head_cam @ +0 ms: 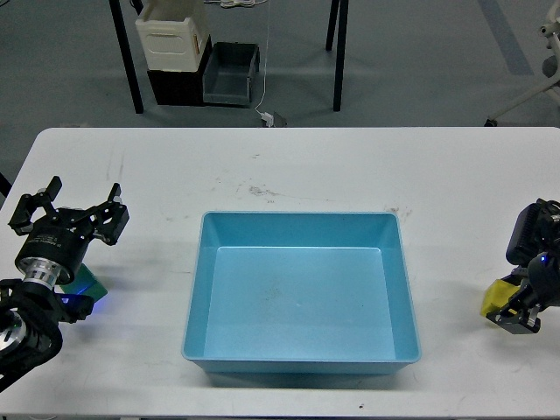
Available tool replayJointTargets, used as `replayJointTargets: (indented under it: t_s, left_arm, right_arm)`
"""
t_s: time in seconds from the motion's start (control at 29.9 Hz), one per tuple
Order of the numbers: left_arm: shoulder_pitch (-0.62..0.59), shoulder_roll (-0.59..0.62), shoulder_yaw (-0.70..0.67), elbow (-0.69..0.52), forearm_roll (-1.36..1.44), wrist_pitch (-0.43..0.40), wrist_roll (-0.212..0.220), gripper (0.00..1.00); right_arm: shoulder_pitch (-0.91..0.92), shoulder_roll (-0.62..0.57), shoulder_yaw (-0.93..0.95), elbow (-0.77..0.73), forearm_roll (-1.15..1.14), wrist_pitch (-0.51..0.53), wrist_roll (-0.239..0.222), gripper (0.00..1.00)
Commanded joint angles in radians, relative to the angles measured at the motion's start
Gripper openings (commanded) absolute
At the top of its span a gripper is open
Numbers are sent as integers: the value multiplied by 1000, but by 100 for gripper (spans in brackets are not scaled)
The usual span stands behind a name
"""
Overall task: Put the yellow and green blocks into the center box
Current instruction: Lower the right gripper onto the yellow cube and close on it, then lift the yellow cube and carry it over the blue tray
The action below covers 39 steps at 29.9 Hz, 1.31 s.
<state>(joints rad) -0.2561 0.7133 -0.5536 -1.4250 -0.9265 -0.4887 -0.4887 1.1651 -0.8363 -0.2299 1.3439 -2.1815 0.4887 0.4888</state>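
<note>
1. Center box (398,289): a shallow light-blue tray with sloped walls, sitting at the middle of the white table (297,166). Its floor is bare; neither block is inside.
2. Left gripper (66,203): fingers spread wide apart, pointing away toward the table's far edge, with nothing between them.
3. Green block (90,284): on the table well left of the tray, mostly hidden under the left arm's wrist — only a dark green corner shows, with a blue glow beside it. It lies behind the open fingers, not between them.
4. Right gripper (523,317): seen dark and end-on at the right edge of the table; the two fingers are on either side of the yellow block, open about its width.
5. Yellow block (499,297): touching the right gripper's tip, well right of the tray. Whether it is clamped or merely resting against the gripper cannot be told.
6. Floor beyond the table: a cream box (171,35) and a dark grey bin (229,74) stand side by side.
</note>
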Motion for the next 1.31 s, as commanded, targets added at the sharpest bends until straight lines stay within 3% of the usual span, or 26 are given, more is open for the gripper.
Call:
replayJointTargets:
  t_s: [0.0, 0.23, 0.64, 0.94, 1.27]
  left_arm:
    - [-2, 0, 0, 0, 0, 0, 0, 100]
    - [-5, 2, -23, 0, 0, 0, 0, 100]
    - [-12, -3, -28, 1, -3, 0, 0, 100]
    - [-12, 0, -72, 11, -5, 0, 0, 100]
    - [-15, -2, -152, 35, -3, 0, 0, 100]
  right_arm:
    - [4, 0, 0, 1, 0, 0, 0, 10]
    - [151, -1, 11, 6, 0, -85, 0, 4]
    - [545, 52, 38, 170, 47, -78, 0, 4]
    - [539, 331, 20, 184, 104, 0, 0, 4]
    - [354, 512, -2, 29, 117, 0, 0, 8]
